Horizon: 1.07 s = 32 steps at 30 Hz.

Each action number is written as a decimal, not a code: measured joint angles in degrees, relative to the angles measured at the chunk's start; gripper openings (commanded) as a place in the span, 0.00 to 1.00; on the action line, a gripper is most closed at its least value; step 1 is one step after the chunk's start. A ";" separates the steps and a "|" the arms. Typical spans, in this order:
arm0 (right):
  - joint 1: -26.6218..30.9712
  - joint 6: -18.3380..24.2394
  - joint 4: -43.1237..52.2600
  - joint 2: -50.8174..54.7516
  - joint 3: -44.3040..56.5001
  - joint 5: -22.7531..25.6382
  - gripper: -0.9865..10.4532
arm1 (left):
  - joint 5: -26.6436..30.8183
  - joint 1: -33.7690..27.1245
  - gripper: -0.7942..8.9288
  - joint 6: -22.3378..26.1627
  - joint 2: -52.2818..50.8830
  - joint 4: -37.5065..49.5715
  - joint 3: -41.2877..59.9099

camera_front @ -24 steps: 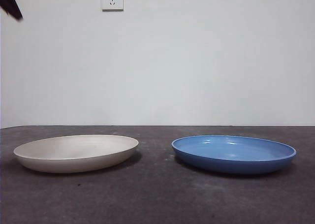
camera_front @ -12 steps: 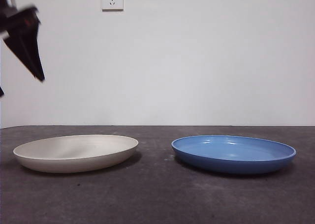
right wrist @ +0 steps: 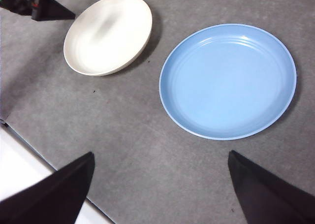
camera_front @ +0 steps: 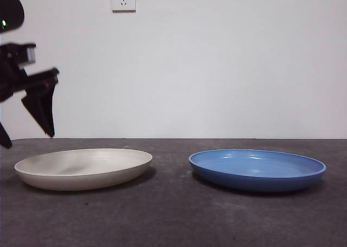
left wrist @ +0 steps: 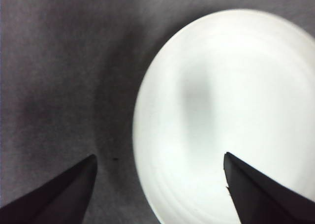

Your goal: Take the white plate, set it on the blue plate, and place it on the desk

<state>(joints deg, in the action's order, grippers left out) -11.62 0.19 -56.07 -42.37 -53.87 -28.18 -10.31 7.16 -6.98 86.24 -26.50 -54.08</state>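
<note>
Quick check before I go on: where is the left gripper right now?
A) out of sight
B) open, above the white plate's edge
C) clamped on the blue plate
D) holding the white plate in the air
B: the left gripper hangs open, straddling the rim of the white plate, which lies on the desk.

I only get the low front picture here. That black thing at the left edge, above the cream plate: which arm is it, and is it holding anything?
Observer: That is the left gripper, open and empty. Its own camera shows one jaw above the white plate and the other above the desk beside the plate's rim.
Visitor: And the other arm? I see no sign of it.
Observer: The right gripper is open and empty too. It hangs high over the desk, and its camera looks down on both the white plate and the blue plate.
</note>
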 measured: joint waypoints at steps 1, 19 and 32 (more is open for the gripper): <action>0.00 -0.02 0.02 0.00 0.00 0.00 0.47 | 0.09 0.00 0.49 0.00 0.92 0.33 -0.02; 0.00 0.00 0.00 0.00 0.00 0.07 0.47 | 4.48 0.57 0.26 0.00 5.55 0.59 -0.04; 0.00 0.00 0.00 0.02 0.00 0.07 0.47 | 4.48 0.57 0.19 -0.44 5.55 -0.74 -0.07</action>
<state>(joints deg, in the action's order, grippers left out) -11.62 0.19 -56.07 -42.35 -53.87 -28.12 -5.82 7.73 -7.42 91.79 -27.24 -54.15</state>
